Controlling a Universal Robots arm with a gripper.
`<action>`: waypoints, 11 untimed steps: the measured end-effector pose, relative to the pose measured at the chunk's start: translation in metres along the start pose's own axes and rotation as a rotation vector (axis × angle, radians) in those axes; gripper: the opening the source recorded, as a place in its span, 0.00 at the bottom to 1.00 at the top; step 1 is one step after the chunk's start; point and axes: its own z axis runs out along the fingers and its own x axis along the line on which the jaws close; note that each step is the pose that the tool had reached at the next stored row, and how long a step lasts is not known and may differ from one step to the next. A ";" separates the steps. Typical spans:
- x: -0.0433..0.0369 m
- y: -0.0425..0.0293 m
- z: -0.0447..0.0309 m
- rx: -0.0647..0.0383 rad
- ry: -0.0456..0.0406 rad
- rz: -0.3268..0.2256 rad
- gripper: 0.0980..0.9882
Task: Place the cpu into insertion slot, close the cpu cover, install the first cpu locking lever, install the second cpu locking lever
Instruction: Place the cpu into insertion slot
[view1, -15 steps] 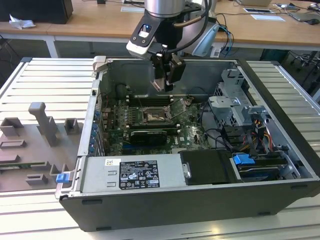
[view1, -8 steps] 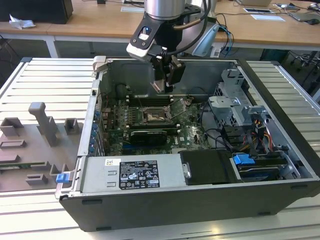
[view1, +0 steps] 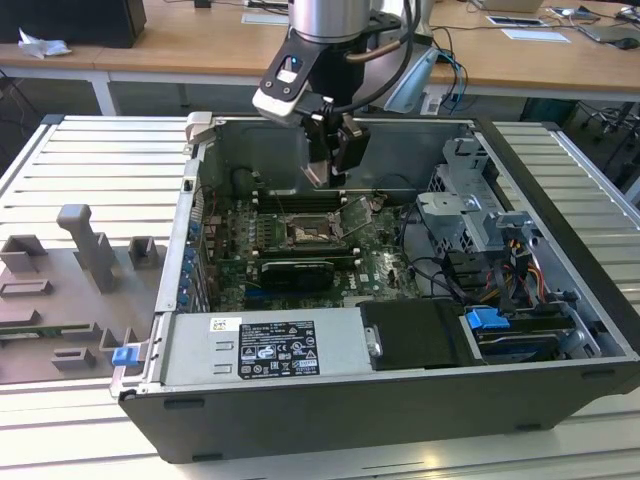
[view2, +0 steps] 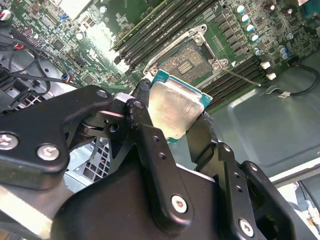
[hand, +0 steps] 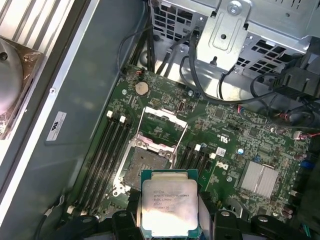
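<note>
Step in hand: placing the cpu (hand: 169, 207); I judge this the first of the four steps, with nothing seated yet
My gripper (view2: 172, 112): clamped on the cpu, a black finger (view2: 142, 107) on each of two opposite edges, the metal face bare between them
Where the cpu is: in the air inside the open computer case (view1: 300, 440), over the green board (hand: 235, 130), near the insertion slot (hand: 142, 165) and not touching it
Insertion slot: dark centre uncovered, silver rim around it, long black memory slots (hand: 102, 155) on either side
Cpu cover (hand: 152, 144): swung up off the socket; in the exterior view it leans up on the socket's side toward the exterior view's right
Look of the cpu: flat square, pale silver-beige face with faint print, a thin green edge showing round it; bright glare on it in the second wrist view
Level or not: I cannot tell whether the chip sits parallel to the socket
What the placing calls for, as I judge it: chip edges squared to the rim, centred over the dark middle, brought down flat with no sliding
Risk, my guess: a tilted or dragged chip could harm the socket contacts; my fingers must clear the raised cover
</note>
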 end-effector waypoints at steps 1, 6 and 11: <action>0.0000 0.0000 0.0005 0.000 -0.0003 0.004 0.50; -0.0001 -0.0008 0.0078 0.004 -0.0022 0.040 0.50; -0.0002 -0.0010 0.0116 0.011 -0.0005 0.051 0.50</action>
